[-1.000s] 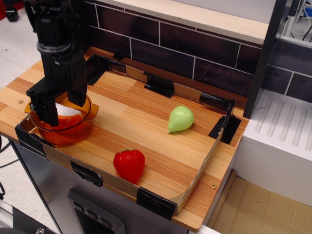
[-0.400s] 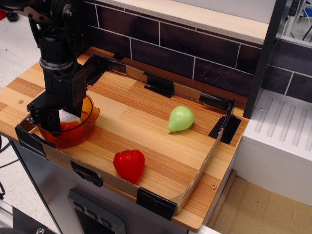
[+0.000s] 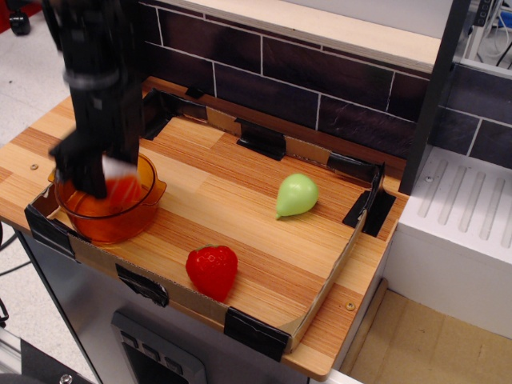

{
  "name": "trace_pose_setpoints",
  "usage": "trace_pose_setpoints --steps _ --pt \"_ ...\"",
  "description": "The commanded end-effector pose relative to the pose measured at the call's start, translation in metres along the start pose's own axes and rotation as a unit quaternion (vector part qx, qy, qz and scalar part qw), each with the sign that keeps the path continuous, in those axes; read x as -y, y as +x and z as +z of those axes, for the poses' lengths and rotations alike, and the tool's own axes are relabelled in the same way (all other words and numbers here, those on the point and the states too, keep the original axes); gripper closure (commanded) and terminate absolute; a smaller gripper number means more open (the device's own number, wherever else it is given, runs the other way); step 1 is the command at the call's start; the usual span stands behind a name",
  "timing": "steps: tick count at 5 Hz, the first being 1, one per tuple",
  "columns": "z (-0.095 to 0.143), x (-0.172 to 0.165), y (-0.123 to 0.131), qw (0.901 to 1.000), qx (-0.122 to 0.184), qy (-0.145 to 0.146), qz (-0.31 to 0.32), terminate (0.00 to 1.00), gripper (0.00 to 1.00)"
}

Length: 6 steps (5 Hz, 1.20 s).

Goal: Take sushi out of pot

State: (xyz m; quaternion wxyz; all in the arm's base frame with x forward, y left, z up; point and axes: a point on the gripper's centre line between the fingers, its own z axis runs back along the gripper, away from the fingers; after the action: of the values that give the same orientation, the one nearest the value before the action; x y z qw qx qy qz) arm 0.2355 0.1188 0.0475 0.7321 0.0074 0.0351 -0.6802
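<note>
The orange transparent pot [image 3: 120, 220] stands at the tray's front left corner. My black gripper [image 3: 109, 178] reaches down into it from above and is blurred by motion. Its fingers [image 3: 86, 178] stand on either side of the sushi [image 3: 122, 170], whose white top shows between them with orange below. The sushi sits inside the pot's rim, higher than before, and seems held. The arm hides the pot's far left side.
A red strawberry [image 3: 212, 270] lies near the tray's front edge. A green pear [image 3: 297, 194] lies mid-right. A low cardboard rim with black tape [image 3: 256, 332] borders the wooden board. A dark brick wall [image 3: 320, 88] stands behind.
The gripper dipped deeper into the pot, then rose again. The sushi's white top is now higher, moving up with the fingers. The pot shifted slightly.
</note>
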Motion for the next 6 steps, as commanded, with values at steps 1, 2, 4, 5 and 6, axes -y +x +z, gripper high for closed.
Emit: trace_pose_setpoints --steps 1,2,4,5,6 --pt "0.079 -0.066 -0.003 0.9909 0.052 0.003 0.124 0.00 1.00" --pt "0.068 -0.089 0.015 0.9848 0.048 0.013 0.166 0.00 1.00" --pt "0.026 -0.101 0.048 0.9887 0.044 0.006 0.143 0.00 1.00" --pt "0.011 -0.105 0.062 0.9894 0.050 0.007 0.136 0.00 1.00" --pt "-0.004 -0.108 0.066 0.9912 0.041 0.010 0.125 0.00 1.00"
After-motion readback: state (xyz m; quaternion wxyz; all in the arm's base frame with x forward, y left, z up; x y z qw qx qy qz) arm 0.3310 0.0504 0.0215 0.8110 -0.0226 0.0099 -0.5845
